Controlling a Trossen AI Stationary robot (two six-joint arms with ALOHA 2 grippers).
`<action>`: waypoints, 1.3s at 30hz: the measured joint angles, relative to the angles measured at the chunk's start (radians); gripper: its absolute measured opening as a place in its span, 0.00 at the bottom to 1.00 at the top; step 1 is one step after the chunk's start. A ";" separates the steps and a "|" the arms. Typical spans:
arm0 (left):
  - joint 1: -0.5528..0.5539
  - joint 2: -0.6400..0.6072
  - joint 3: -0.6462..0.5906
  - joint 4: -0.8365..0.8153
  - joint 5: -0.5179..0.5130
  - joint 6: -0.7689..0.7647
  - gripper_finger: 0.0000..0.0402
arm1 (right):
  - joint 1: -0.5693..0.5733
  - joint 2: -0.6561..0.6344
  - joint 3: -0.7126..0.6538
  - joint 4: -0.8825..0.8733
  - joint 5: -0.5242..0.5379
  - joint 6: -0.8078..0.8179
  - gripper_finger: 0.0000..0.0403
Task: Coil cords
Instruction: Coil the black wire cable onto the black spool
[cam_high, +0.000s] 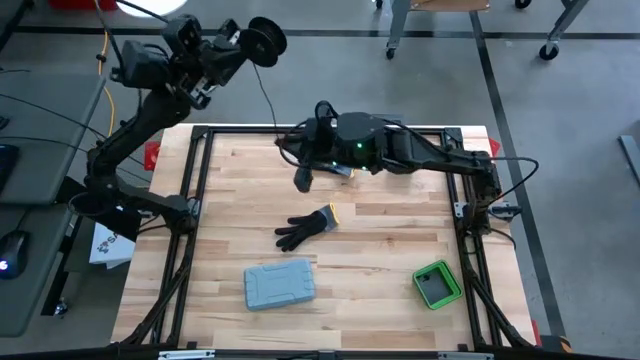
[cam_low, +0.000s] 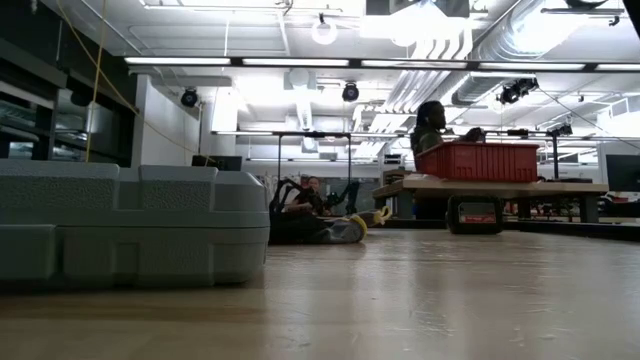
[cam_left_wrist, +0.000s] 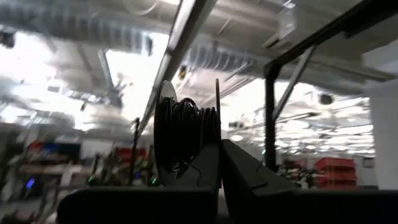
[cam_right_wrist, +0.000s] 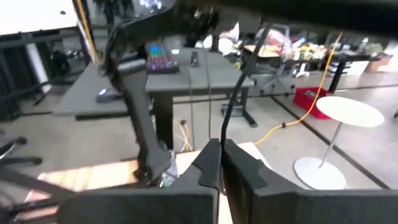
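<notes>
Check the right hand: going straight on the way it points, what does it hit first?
Probably nothing close. The right hand, shut on the thin cord, aims off the table toward the left arm and a grey desk beyond; depth is unclear.

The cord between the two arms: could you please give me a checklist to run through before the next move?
1. Left end effector shut on the spool, raised beyond the table's far left corner: ok.
2. Right end effector shut on the cord above the table's far edge: ok.
3. Cord runs from spool to right end effector: ok.
4. Cord taut: cannot tell.
5. Glove and grey case lie apart from the cord: ok.
</notes>
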 joint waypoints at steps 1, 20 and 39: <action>0.014 -0.011 0.000 -0.038 0.010 0.000 0.00 | 0.007 -0.008 0.000 -0.024 0.000 -0.002 0.00; 0.185 -0.170 0.000 -0.806 0.239 0.015 0.00 | 0.030 -0.161 0.000 -0.234 -0.001 -0.056 0.00; 0.181 -0.155 0.000 -1.102 0.140 0.032 0.00 | 0.020 -0.232 0.000 -0.273 -0.018 -0.083 0.00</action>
